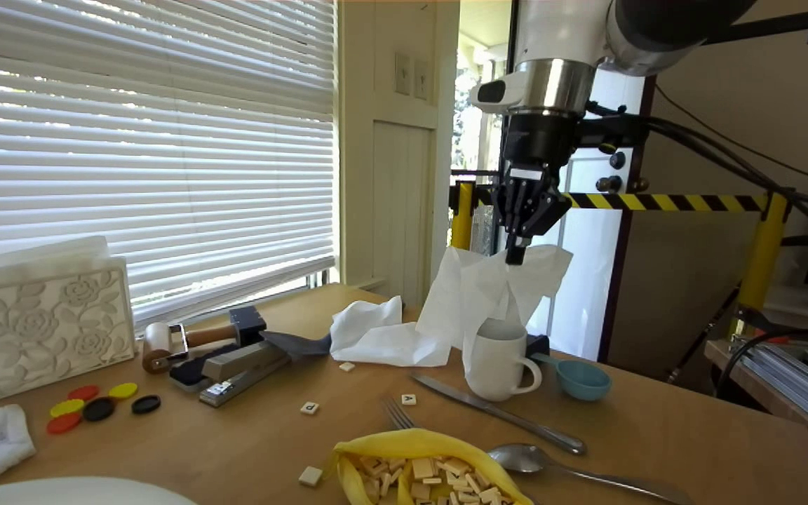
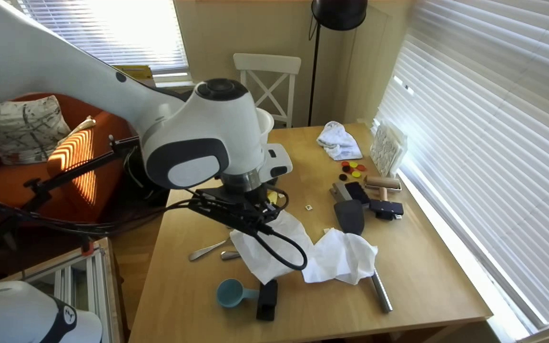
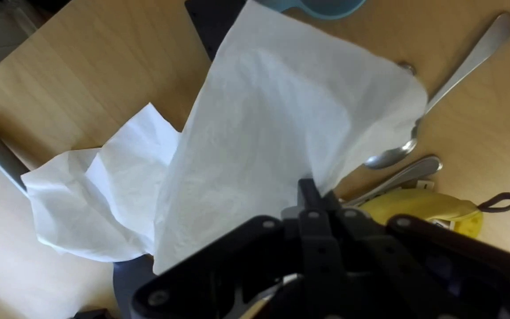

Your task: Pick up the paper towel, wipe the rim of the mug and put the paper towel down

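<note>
Pincer [image 1: 515, 254] clamped on the paper towel [image 1: 466, 289], higher than the mug [image 1: 494, 368]; hanging folds, dragged sideways, could topple the mug.

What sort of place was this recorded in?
Probably a room in a home: an exterior view shows an orange upholstered seat with a patterned pillow and a white chair. The striped barrier suggests an area set aside for robot work.
</note>
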Tool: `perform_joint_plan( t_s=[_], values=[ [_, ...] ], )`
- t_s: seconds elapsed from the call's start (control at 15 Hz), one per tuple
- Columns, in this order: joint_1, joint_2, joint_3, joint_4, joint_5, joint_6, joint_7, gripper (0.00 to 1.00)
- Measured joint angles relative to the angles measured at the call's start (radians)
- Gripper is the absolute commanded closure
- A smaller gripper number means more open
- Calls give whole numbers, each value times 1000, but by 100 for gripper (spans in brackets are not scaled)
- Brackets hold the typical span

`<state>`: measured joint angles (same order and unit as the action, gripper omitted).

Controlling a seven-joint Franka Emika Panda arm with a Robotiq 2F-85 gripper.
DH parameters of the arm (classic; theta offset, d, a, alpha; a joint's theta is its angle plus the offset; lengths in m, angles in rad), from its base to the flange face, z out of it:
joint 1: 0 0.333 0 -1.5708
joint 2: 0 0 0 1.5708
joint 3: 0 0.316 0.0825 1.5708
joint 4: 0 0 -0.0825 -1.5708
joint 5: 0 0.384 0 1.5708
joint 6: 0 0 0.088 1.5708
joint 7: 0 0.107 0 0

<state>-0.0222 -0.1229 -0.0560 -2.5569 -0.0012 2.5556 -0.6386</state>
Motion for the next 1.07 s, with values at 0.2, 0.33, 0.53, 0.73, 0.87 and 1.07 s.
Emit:
perform_joint_plan(
  t_s=[0.2,0.33,0.53,0.73,0.87,1.07],
  values=[
    [1,108,-11,32,44,52,-79,100],
    [-2,182,-10,67,80,76,-134,100],
    [-18,271,6,126,103,87,-181,100],
    [-48,328,34,175,106,87,-216,100],
    [-71,353,59,195,116,87,-251,100],
    [-105,372,106,214,144,68,-343,100]
  ],
)
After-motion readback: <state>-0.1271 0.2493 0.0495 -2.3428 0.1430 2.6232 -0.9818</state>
